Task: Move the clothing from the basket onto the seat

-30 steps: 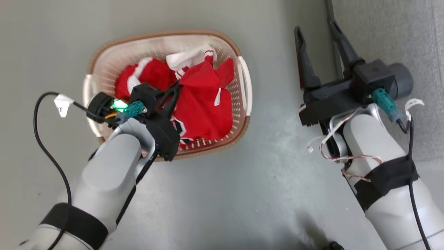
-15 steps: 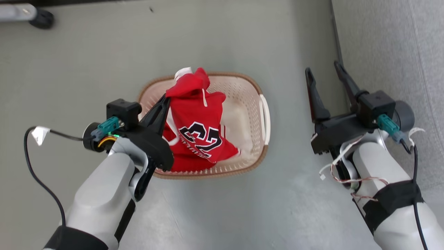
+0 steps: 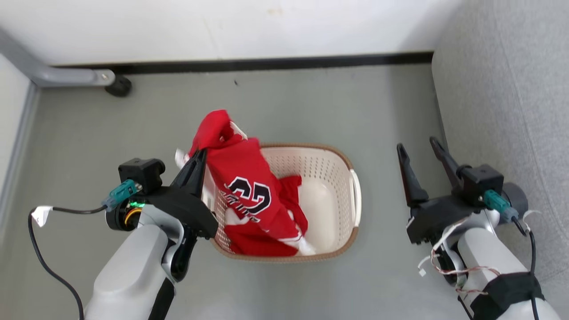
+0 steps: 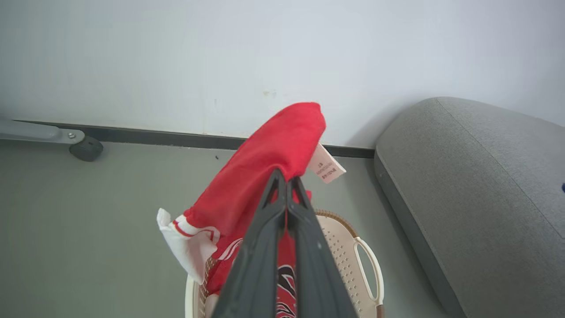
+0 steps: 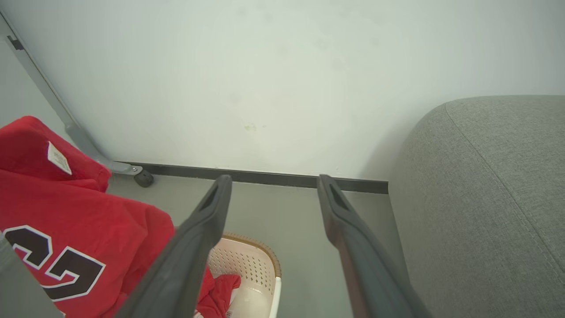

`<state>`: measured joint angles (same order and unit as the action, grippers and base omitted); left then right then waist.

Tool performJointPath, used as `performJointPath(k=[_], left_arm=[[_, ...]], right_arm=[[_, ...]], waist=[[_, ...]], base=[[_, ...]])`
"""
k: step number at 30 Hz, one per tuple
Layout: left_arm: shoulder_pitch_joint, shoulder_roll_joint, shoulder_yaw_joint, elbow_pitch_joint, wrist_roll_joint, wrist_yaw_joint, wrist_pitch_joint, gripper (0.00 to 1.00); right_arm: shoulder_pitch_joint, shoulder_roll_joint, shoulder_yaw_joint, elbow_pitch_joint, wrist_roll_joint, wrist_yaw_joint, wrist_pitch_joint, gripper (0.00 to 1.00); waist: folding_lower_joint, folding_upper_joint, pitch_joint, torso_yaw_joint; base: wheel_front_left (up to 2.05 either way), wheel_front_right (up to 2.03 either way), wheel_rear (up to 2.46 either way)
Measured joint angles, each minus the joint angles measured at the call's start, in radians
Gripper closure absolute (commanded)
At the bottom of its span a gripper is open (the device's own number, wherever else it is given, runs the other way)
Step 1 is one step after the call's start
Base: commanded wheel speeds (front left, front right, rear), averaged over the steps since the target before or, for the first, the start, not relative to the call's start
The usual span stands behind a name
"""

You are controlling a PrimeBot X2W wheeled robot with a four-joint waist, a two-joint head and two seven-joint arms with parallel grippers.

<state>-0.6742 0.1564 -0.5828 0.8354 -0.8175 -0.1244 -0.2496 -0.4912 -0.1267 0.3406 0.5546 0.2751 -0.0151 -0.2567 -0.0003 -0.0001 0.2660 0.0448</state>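
Pinching clothing (image 3: pixel 238 162), left jaws angled up over basket (image 3: pixel 331 175)

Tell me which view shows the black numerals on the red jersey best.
The head view: both numerals face the camera on the jersey hanging from the shut left gripper. The right wrist view catches the numerals obliquely near its lower left corner. The left wrist view shows just a sliver between that gripper's fingers.

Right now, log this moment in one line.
left hand: shut on clothing, held over basket | right hand: open, empty | seat: clothing not yet there
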Motion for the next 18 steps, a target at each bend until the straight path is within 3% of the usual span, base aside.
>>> performJointPath(k=[18], left_arm=[[0.084, -0.013, 0.054, -0.169, 0.069, 0.001, 0.0, 1.0]], right_arm=[[0.108, 0.004, -0.021, 0.018, 0.024, 0.042, 0.0, 0.0]], waist=[[0.0002, 0.0, -0.193, 0.044]], base=[[0.0, 0.0, 0.0]])
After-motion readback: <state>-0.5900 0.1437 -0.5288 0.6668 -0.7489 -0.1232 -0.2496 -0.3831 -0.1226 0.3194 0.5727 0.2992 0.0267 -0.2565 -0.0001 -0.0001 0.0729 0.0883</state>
